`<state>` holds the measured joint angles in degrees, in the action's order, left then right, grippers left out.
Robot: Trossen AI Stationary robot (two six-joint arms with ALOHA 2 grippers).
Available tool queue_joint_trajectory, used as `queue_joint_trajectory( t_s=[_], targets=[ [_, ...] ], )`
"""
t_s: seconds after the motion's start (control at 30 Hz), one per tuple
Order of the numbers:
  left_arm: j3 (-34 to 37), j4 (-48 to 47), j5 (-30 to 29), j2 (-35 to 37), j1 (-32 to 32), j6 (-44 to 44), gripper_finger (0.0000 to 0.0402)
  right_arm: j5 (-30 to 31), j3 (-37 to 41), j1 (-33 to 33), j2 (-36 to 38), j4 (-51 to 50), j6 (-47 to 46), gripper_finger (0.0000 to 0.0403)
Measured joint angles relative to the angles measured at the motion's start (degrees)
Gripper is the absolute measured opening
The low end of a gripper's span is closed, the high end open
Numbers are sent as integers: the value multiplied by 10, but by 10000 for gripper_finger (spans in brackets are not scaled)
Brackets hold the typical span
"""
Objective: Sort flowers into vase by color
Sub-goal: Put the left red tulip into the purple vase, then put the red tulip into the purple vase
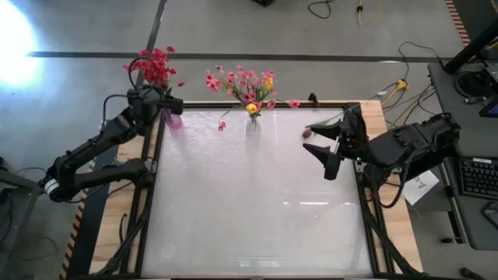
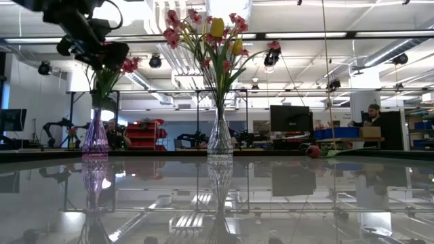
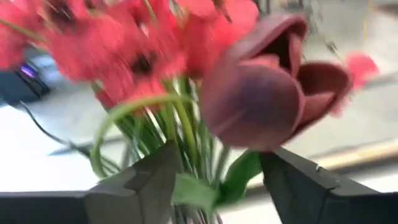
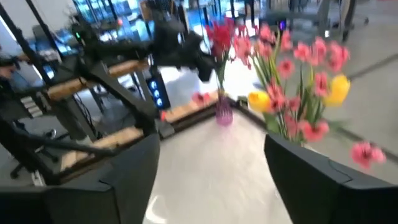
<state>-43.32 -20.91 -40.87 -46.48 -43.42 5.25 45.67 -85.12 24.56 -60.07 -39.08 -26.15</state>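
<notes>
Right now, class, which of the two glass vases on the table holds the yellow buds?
The clear glass vase at the far edge's middle: its pink sprays include yellow buds. The purple glass vase, by the left gripper, holds only red.

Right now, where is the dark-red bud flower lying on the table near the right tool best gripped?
Probably take the dark-red bud flower by its thin green stem, just behind the bud, coming straight down. It lies flat on the table, and the slim stem suits the open right tool beside it better than the bulky bud.
</notes>
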Motion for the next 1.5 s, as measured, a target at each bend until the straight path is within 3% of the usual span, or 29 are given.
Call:
queue_joint_trajectory(
  t_s=[0.17,0.33,0.43,0.5,0.7,0.93,1.03,1.2,1.33,1.5],
  targets=[
    [-77,-200,71,-7,0,91,250,-13,0,-6,-8,-143,-38,303],
    [-132,-338,162,-6,1,119,267,-98,0,-72,-41,-331,-90,298],
    [-149,-377,224,2,1,118,267,-164,0,-137,-64,-391,-41,299],
    [-150,-378,234,10,1,112,267,-206,1,-188,-75,-415,10,299],
    [-151,-385,215,29,1,111,268,-281,12,-317,-83,-412,165,293],
    [-205,-464,218,32,1,146,268,-343,29,-406,-96,-407,233,299],
    [-238,-500,250,32,2,148,268,-362,56,-433,-98,-382,262,297],
    [-293,-540,319,52,2,135,268,-458,162,-528,-99,-321,304,286],
    [-316,-534,411,86,2,104,268,-447,222,-594,-130,-278,369,271],
    [-303,-444,514,141,2,81,268,-372,219,-641,-223,-277,482,248]
  ],
)
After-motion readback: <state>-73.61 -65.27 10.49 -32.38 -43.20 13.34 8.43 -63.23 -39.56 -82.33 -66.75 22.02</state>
